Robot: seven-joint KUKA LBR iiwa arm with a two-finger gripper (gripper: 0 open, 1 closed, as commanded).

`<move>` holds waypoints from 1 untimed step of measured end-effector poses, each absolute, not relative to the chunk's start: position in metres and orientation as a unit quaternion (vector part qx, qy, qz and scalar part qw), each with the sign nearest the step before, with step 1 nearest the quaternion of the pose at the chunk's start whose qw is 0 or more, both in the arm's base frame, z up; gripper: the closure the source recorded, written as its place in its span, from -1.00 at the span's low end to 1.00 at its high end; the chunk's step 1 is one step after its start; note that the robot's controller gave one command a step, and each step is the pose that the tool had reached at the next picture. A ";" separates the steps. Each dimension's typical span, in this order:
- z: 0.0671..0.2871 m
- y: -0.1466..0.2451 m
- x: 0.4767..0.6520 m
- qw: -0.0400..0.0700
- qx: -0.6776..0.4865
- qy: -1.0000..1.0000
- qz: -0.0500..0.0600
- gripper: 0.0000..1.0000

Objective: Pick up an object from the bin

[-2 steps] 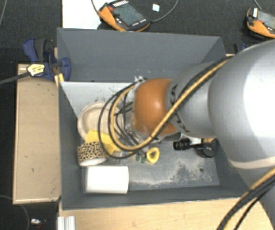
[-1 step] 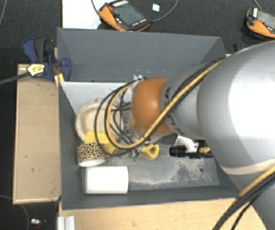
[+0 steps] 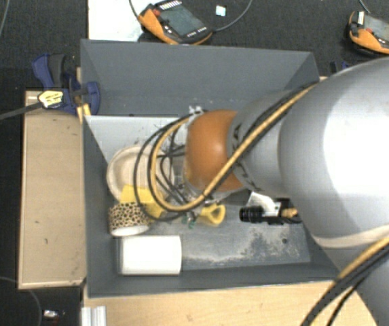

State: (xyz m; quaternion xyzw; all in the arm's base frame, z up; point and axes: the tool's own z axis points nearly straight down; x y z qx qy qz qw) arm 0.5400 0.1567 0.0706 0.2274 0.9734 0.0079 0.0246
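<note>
Yellow looped piece on the bin's floor, about midway between the left and right walls and nearer the lower wall than the upper one. Nearest loose thing to the gripper, just to its right; cannot tell whether touching. Gripper low over the floor, tucked beneath the orange cover and a loop of black and yellow cables; wide or narrow, cannot tell. Reaching in from the right, the arm, covering the right part of the bin.

Left of the gripper, a second yellow piece, flat, partly under the cables. Above that, against the left wall, a white round bowl, upright, right side hidden by the cables. Below the flat yellow piece and touching it, a leopard-print roll, close to the left wall. In the lower left corner, a white block, just below the roll, lying along the lower wall. Right of the yellow looped piece, a black pen-like cylinder lying crosswise, with a small white part just above it, both at the arm's edge. Between the white block and the black cylinder, grey speckled floor.
</note>
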 end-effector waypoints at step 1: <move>0.077 0.157 0.540 0.025 0.228 0.973 0.008 1.00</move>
